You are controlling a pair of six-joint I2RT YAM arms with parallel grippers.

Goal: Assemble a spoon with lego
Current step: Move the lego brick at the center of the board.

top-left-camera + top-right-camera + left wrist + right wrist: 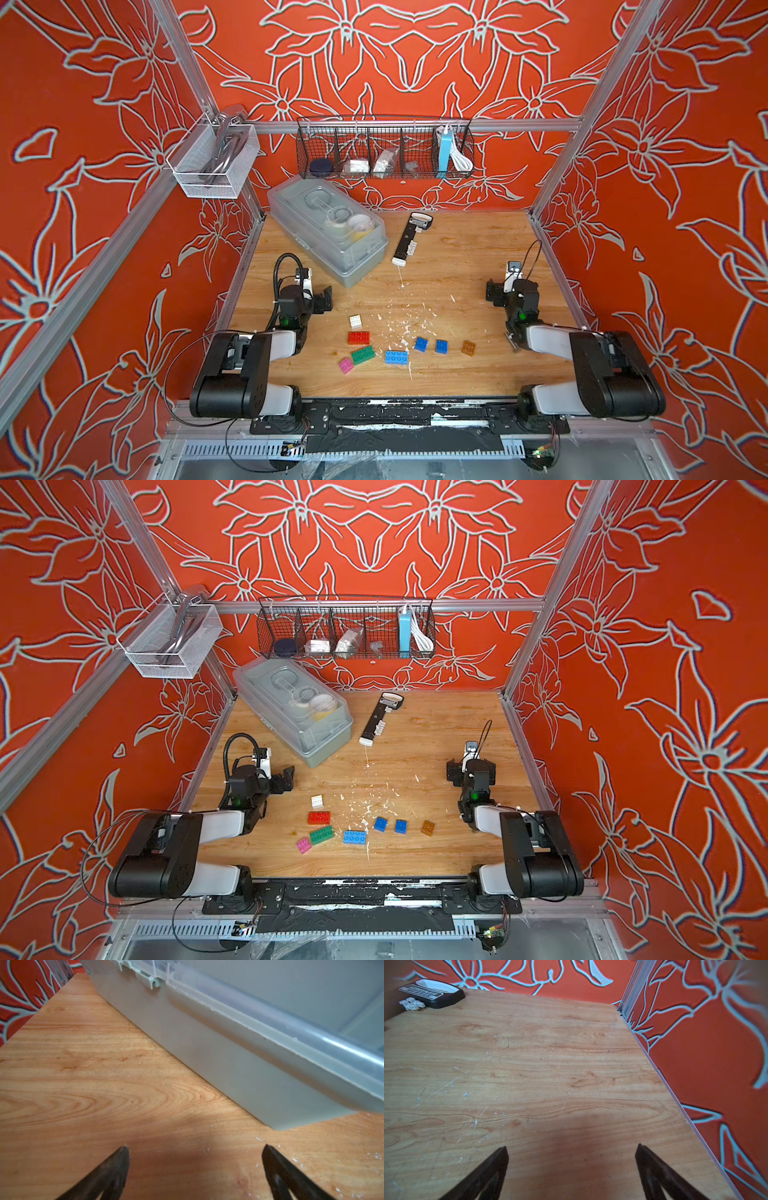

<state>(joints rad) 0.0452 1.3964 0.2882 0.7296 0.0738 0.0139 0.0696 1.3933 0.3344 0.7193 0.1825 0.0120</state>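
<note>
Separately, the lego [358, 337] lay unjoined at lower centre on the desk [457, 257], the left end effector [195, 1146] and right end effector [572, 1145] both spread wide, empty.

A clear lidded plastic box [328, 232] sits at the wooden table's [478, 257] far left, with a black-and-white bar tool [409, 241] just beside it. Above, a black wire basket [384, 147] and a white mesh basket [212, 160] hang on the rails.
</note>
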